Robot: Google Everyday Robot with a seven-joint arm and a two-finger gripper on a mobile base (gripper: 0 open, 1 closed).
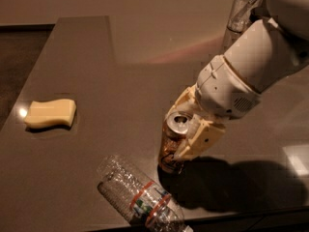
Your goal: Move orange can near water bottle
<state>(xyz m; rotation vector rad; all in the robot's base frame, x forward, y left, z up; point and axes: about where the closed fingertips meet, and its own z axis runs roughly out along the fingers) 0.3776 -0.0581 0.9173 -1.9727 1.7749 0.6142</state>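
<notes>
The orange can [170, 146] stands upright on the dark table [96, 81], its silver top showing. My gripper [186, 137] is opening around the orange can, its cream fingers [199, 141] on either side of it. The water bottle [140, 197], clear and crinkled with red-banded label, lies on its side at the table's front edge, just left of and below the can. The bottle's cap end runs out of view at the bottom.
A yellow sponge [50, 113] lies at the left of the table. A clear drinking glass [241, 13] stands at the back right, partly behind my arm. The table's front edge runs just below the bottle.
</notes>
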